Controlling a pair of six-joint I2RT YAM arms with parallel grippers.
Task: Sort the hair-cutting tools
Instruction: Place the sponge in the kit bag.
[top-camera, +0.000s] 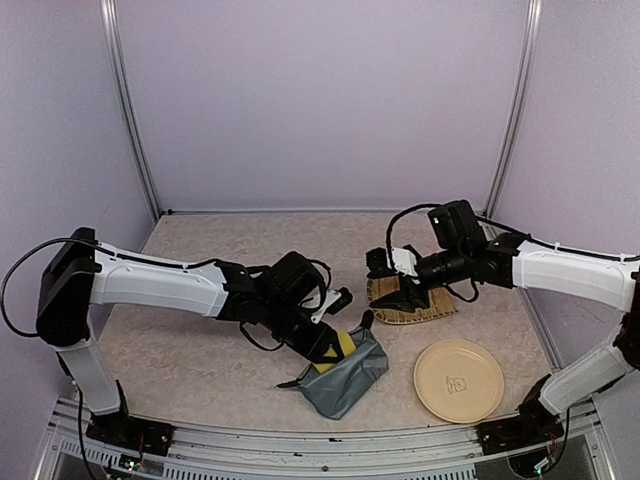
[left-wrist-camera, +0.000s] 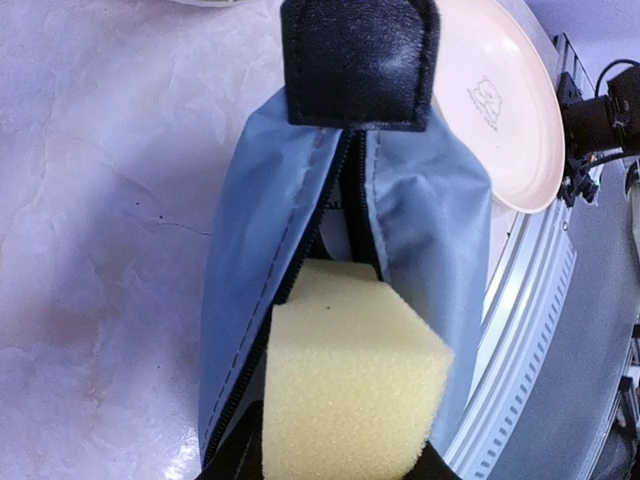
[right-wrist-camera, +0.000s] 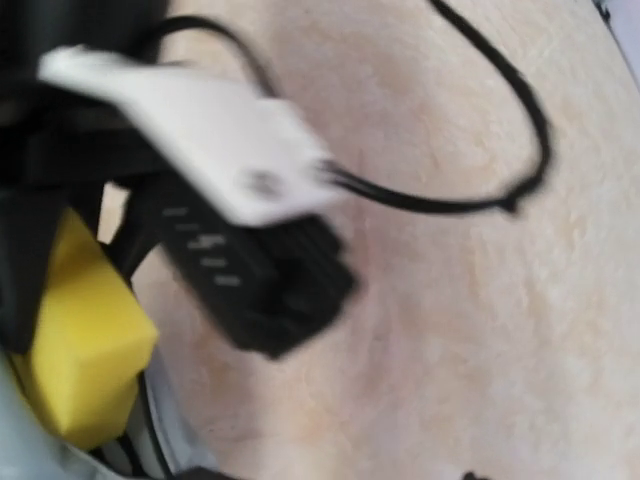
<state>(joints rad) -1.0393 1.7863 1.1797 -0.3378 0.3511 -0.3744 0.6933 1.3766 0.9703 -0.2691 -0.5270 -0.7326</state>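
Yellow sponge (left-wrist-camera: 350, 385), in pouch (left-wrist-camera: 250, 260) mouth, mostly hides left pincer (top-camera: 327, 346).

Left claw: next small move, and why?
Probably close the left claw, then ease it back, drawing the yellow sponge clear of the pouch: it is part open at the sponge, whose far end sits in the open zip mouth. The sponge is no hair tool and blocks that opening.

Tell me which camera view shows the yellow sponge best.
The left wrist view: the sponge fills the lower frame, sharp, at the open zip of the grey-blue pouch. The top external view gives only a yellow patch; the right wrist view shows the sponge blurred at the left edge.
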